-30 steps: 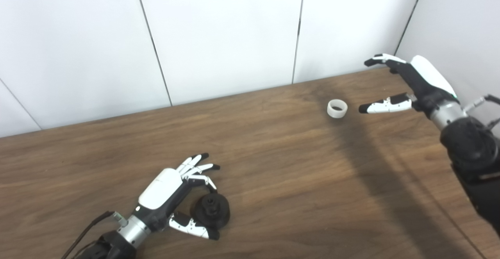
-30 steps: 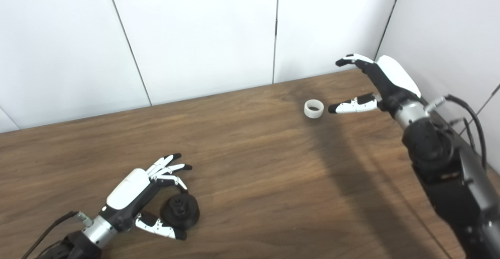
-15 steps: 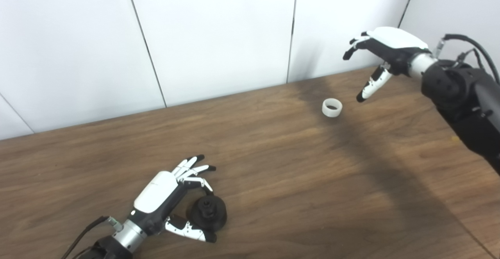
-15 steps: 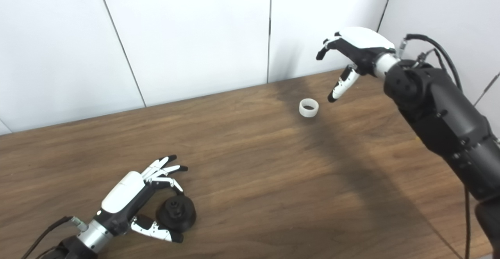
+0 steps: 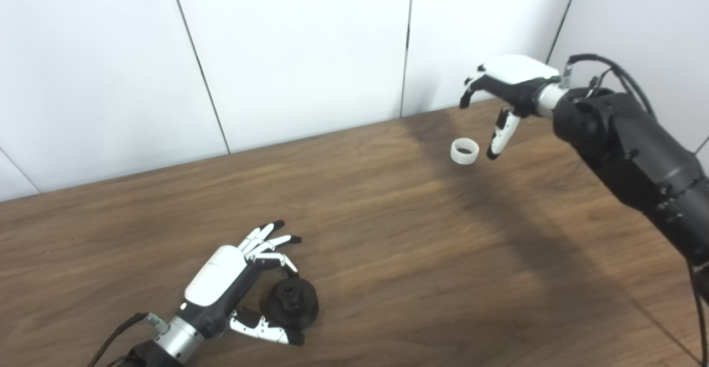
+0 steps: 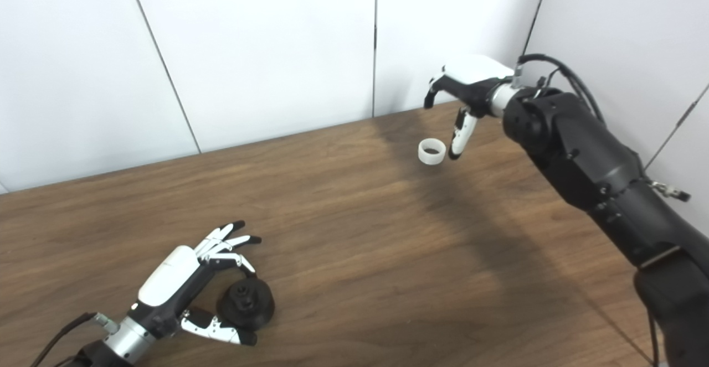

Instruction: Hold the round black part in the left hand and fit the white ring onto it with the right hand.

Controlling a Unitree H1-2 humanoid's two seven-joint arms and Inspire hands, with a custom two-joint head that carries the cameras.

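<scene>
Left hand (image 5: 230,284) cups your round black plastic part (image 5: 289,302) loosely on the table; right hand (image 5: 507,87) hovers spread, empty, beside the short white plastic ring (image 5: 464,151).

Before me lies a brown wood-grain desk (image 5: 388,245); behind it stand white wall panels (image 5: 299,46) with dark seams.

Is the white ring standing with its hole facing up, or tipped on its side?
Hole up. The white ring sits flat on the table, its dark opening showing from above.
</scene>
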